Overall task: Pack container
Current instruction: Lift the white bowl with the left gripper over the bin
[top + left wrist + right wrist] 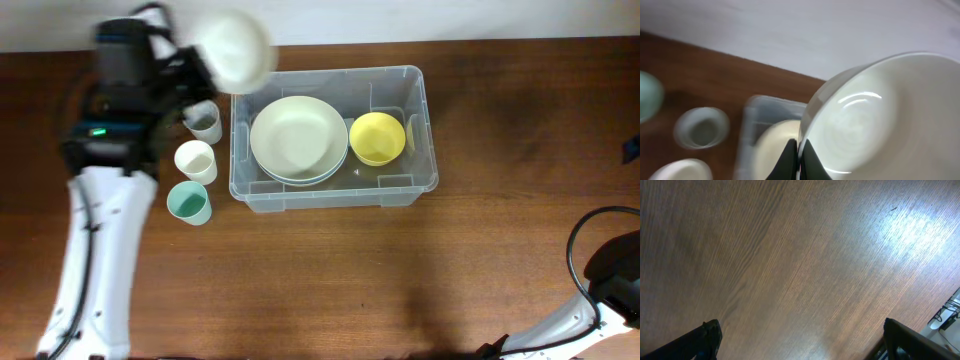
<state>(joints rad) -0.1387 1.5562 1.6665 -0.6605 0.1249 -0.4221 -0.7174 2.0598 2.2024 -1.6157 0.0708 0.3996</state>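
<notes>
The container is a clear plastic bin at the table's back middle. It holds stacked pale plates and a yellow bowl. My left gripper is shut on the rim of a white bowl, held in the air above the bin's back left corner; the bowl shows blurred in the overhead view. The bin and a plate lie below it. My right gripper is open and empty over bare wood at the front right.
Three cups stand left of the bin: a clear one, a white one and a teal one. The right arm's base and cable sit at the front right corner.
</notes>
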